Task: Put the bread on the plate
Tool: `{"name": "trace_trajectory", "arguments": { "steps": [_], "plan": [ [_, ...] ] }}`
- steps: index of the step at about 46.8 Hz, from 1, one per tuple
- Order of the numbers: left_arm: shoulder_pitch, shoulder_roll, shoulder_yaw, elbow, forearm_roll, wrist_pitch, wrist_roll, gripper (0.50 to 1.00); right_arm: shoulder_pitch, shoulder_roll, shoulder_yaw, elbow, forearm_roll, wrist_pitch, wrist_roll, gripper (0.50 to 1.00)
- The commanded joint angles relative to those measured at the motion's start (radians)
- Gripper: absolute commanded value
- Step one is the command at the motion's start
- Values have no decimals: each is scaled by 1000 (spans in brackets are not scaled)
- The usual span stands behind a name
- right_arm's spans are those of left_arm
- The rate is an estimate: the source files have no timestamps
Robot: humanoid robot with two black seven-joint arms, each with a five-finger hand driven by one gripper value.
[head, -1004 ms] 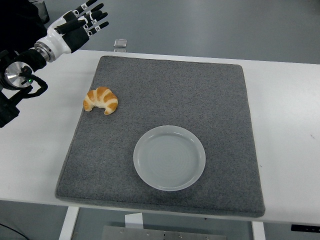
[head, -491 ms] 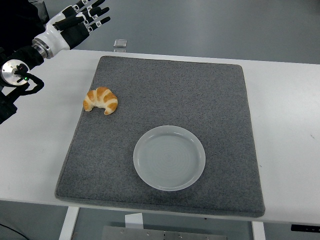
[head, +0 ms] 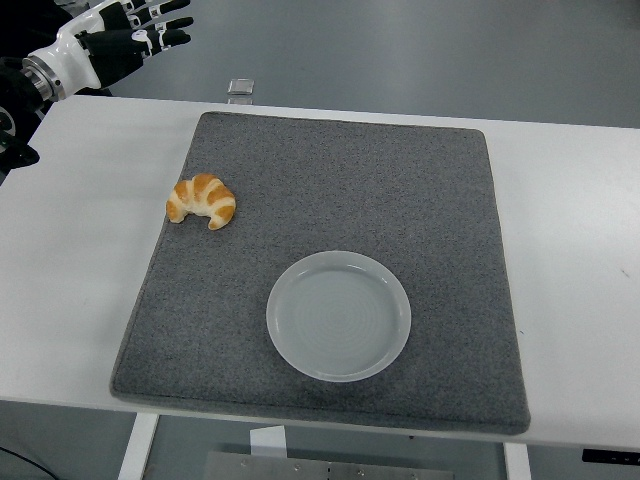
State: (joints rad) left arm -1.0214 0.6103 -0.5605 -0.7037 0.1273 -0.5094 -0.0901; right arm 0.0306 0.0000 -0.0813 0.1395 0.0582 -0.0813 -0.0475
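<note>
The left hand (head: 118,40) hangs open-fingered over the table's far corner, well apart from the croissant (head: 201,199) and plate (head: 338,315).

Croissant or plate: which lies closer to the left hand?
The croissant, at the mat's left edge. The plate sits farther right and nearer the table's front. The left hand is up at the far-left corner.

Bread (head: 202,200) on mat (head: 330,190), behind-left of plate (head: 339,316).
</note>
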Motion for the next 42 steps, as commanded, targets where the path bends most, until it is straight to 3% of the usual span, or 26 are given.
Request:
{"name": "trace_trajectory", "arguments": {
  "steps": [1,7,13,21,28,35,42],
  "plan": [
    [1,17,5,-16,51,0,-5,999,0,0,0,-1,0,0,0,952],
    [0,31,14,-33,139,0,-14,999,0,0,0,0,0,0,0,952],
    [3,68,14,-53,199,0,-76,999,0,0,0,0,0,0,0,954],
    [3,157,28,-155,368,0,-148,999,0,0,0,-1,-1,0,0,952],
    [1,212,27,-211,483,11,-188,999,0,0,0,0,-1,0,0,952],
    [1,241,28,-220,526,12,-227,999,0,0,0,0,0,0,0,952],
    [10,259,28,-244,678,26,-290,999,0,0,0,0,0,0,0,952]
  ]
}}
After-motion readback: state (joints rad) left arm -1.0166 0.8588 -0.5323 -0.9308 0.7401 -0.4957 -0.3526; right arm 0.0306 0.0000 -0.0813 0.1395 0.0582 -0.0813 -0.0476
